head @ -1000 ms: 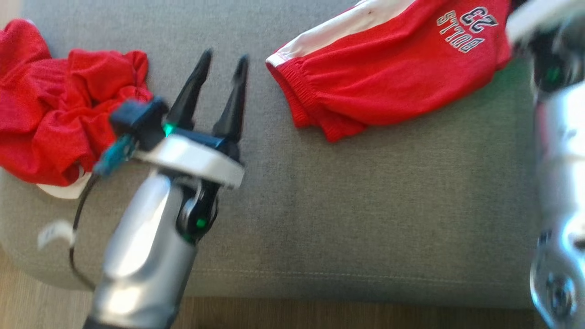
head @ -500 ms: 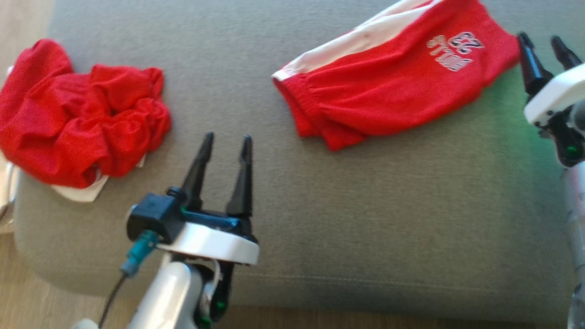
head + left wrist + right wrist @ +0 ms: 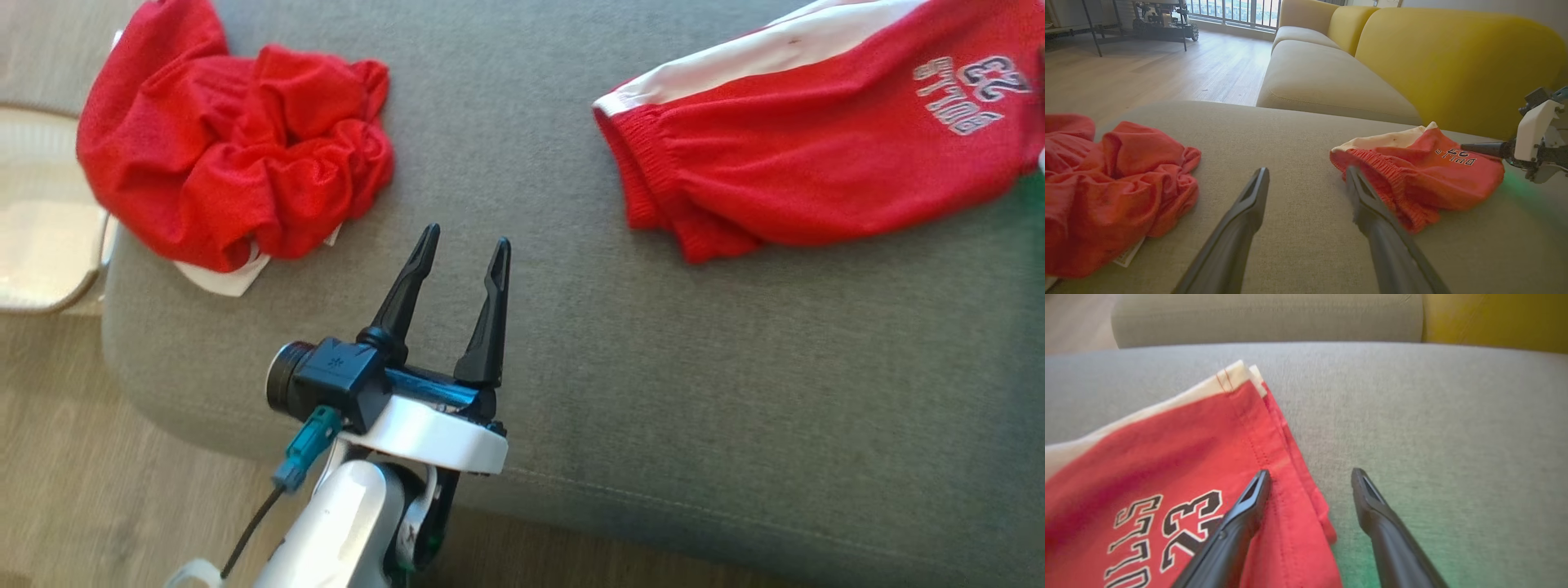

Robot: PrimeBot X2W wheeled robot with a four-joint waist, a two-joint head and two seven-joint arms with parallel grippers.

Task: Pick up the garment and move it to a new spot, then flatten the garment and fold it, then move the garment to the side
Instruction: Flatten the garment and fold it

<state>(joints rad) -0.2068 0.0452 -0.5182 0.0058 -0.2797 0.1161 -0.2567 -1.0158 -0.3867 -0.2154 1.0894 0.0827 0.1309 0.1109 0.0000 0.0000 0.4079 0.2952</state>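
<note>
Folded red shorts (image 3: 824, 155) with a white side stripe and "BULLS 23" lettering lie at the right of the grey cushion (image 3: 653, 367). A crumpled red garment (image 3: 237, 155) lies at the cushion's left end, with a white tag under it. My left gripper (image 3: 465, 241) hovers open and empty over bare cushion between the two, nearer the front edge; the left wrist view shows it (image 3: 1306, 171) with the crumpled garment (image 3: 1106, 192) left and the shorts (image 3: 1421, 175) right. My right gripper (image 3: 1310, 473) is open and empty over the shorts' hem corner (image 3: 1208, 457), one finger above the fabric.
The cushion's front edge (image 3: 694, 506) drops to a wooden floor (image 3: 122, 506). A pale object (image 3: 41, 229) sits off the cushion's left end. Behind stand a beige seat (image 3: 1323, 81) and a yellow sofa back (image 3: 1453, 61). The right gripper (image 3: 1531, 139) reaches in beside the shorts.
The head camera has swung, shifting the whole picture right. My left gripper has drawn back from beside the crumpled garment toward the cushion's front edge. Both grippers stay open.
</note>
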